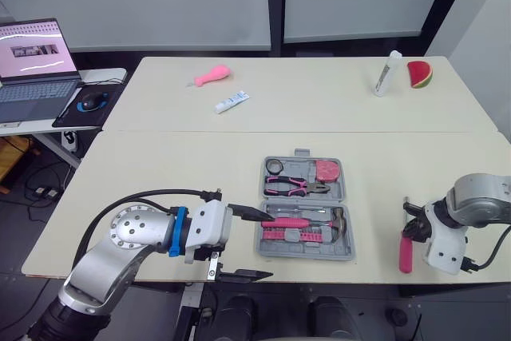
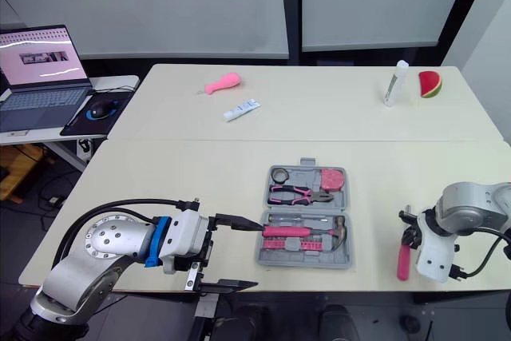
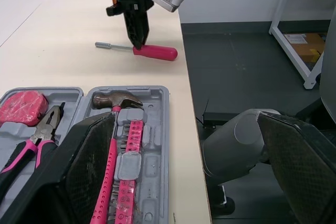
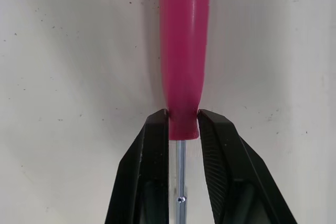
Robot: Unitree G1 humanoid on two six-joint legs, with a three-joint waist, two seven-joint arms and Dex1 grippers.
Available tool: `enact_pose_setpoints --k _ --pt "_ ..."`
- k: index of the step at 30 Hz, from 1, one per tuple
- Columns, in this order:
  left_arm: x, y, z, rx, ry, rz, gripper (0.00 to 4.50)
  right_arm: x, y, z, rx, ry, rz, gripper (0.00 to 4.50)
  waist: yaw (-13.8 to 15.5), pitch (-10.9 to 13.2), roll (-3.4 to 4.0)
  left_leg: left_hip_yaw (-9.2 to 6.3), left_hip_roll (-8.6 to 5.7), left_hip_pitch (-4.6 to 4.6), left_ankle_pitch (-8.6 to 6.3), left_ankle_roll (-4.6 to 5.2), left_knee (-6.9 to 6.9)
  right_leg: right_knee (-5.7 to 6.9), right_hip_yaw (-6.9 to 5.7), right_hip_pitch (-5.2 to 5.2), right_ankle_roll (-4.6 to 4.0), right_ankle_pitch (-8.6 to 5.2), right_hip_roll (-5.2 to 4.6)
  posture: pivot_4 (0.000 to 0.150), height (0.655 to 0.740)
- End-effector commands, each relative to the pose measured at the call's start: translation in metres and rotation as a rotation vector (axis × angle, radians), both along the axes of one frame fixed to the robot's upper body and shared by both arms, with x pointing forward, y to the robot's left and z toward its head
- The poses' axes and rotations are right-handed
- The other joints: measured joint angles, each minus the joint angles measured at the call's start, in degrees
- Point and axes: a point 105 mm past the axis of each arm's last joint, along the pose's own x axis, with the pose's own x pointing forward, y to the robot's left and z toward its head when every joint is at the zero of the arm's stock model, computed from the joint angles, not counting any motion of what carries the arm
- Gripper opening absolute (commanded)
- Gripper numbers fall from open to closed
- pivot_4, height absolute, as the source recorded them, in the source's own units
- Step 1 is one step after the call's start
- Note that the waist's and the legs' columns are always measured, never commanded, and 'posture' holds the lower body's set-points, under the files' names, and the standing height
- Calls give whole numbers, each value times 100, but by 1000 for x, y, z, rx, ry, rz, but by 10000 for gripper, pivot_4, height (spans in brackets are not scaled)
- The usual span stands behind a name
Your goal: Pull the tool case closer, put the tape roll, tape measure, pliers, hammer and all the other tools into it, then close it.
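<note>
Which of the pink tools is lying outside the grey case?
The pink-handled screwdriver, on the table, gripped by the right pincer; the pliers, hammer and tape measure lie inside the case.

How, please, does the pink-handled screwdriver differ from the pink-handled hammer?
The pink-handled screwdriver lies on the cream table, held by the right gripper; the pink-handled hammer sits in the grey plastic tool case. The screwdriver has a thin shaft, the hammer a broad metal head. Both handles are pink.
</note>
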Motion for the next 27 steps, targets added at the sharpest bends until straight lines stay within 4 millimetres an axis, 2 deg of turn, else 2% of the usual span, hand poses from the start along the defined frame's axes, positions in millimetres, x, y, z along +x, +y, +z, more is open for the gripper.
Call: enact_pose_setpoints --k 1,3,5,11,16,22,25,27 --pt "2 1 5 -3 -32 -2 45000 4 -3 16 49 -38 -97 2939 1 0 1 0 0 0 0 0 0 0 0 0 0 0 0 1500 7400" --pt "4 3 5 -3 -33 5 45000 4 -6 31 117 -61 -237 1492 5 2 3 0 0 -1 0 0 0 0 0 -1 0 0 -1 1500 7400" --pt "5 4 4 -4 -33 10 45000 0 -9 40 134 -73 -283 1492 12 2 6 1 -2 -4 -1 1 0 -1 -1 0 0 0 -5 1500 7400" --pt "9 -1 1 -17 -31 -5 45000 -16 -14 32 65 -52 -232 1492 2 2 8 -3 1 1 -11 19 1 1 -4 1 0 0 -1 1500 7400" --pt "10 -3 3 -16 -36 -28 45000 -14 -9 30 45 -55 -186 10781 -3 0 13 2 -1 0 -8 13 0 1 -1 -1 0 0 -1 1500 7400" --pt "9 0 2 2 -39 -27 45000 -8 6 12 38 -33 -123 21877 1 0 12 0 0 -1 -4 7 0 0 -3 0 0 0 -1 1500 7400" --pt "6 1 0 6 -35 -21 45000 -1 7 7 18 -47 -96 27809 -5 0 12 0 -2 -1 -1 1 2 0 -3 1 0 0 -2 1500 7400" --pt "3 3 -2 13 -29 -18 45000 2 6 3 -4 -49 -74 27809 -9 0 12 2 -2 -1 -1 1 0 1 -1 -1 0 0 -2 1500 7400"
